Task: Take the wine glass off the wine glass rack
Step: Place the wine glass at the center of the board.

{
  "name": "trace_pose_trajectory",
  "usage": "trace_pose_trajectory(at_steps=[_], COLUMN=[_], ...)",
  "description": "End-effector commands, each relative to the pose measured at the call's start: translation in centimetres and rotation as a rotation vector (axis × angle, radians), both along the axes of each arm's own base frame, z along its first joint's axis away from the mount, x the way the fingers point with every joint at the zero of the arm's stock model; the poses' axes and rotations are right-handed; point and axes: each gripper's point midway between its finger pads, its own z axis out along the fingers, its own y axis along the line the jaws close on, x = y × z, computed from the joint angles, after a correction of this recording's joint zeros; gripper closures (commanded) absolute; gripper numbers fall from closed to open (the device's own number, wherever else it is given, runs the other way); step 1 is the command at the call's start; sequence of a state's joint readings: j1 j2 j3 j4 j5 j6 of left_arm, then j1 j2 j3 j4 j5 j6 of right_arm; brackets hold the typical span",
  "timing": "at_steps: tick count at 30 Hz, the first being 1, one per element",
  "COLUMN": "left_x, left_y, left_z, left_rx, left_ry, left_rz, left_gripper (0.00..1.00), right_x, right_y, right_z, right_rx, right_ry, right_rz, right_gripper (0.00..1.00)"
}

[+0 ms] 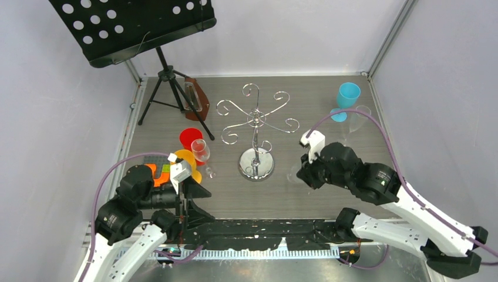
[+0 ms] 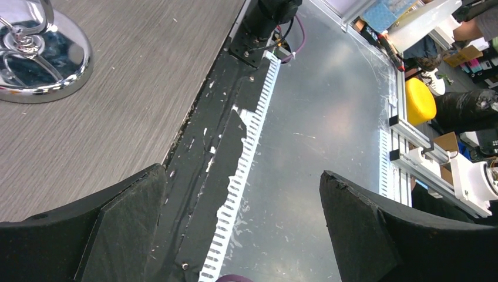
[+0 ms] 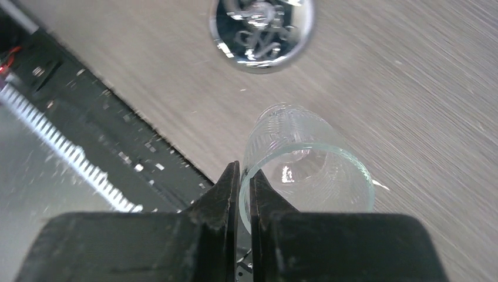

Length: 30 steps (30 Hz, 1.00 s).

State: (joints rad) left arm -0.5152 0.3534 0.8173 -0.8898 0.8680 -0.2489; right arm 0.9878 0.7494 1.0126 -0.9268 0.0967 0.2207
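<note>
At the near edge of the grey wood-grain desk (image 1: 276, 197), my left hand (image 2: 242, 174) hangs with its black fingers spread wide and nothing between them, taking no part in the job. Just beyond, my right hand (image 3: 244, 171) has its fingers pinched together on the rim of the clear ribbed wine glass (image 3: 293, 138). The glass is off the shiny chrome wire wine glass rack (image 1: 256, 120) and low beside its round mirror base; whether it touches the desk I cannot tell. I judge the lift-off done. The next move calls for standing the glass on bare desk and letting go, keeping clear of that base. Farther left stand a red plastic cup (image 1: 189, 138), an orange plastic cup (image 1: 189, 156) and a second clear stemmed glass (image 1: 201, 150). At the back are a blue plastic cup (image 1: 347, 96) and a black perforated music stand (image 1: 132, 26).
</note>
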Motion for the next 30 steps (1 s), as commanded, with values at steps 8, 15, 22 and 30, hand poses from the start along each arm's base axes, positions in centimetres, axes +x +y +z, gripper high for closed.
trace_pose_trajectory(at_steps=[8, 15, 22, 30], left_x=[0.6, 1.3, 1.6, 1.2], left_y=[0.3, 0.4, 0.3, 0.6], left_z=[0.4, 0.3, 0.3, 0.3], left_rx=[-0.008, 0.01, 0.021, 0.027], left_ry=[-0.063, -0.053, -0.029, -0.03], left_rz=[0.039, 0.079, 0.094, 0.094], left_gripper=[0.0, 0.0, 0.0, 0.0], right_x=[7.3, 10.1, 12.3, 13.1], right_y=[-6.4, -10.4, -14.2, -18.0], right_z=[-0.2, -2.0, -3.5, -6.2], right_rx=[-0.053, -0.098, -0.124, -0.174], right_ry=[0.029, 0.109, 0.182, 0.247], right_rz=[-0.402, -0.567, -0.724, -0.86], right_gripper=[0.95, 0.94, 0.94, 0.95])
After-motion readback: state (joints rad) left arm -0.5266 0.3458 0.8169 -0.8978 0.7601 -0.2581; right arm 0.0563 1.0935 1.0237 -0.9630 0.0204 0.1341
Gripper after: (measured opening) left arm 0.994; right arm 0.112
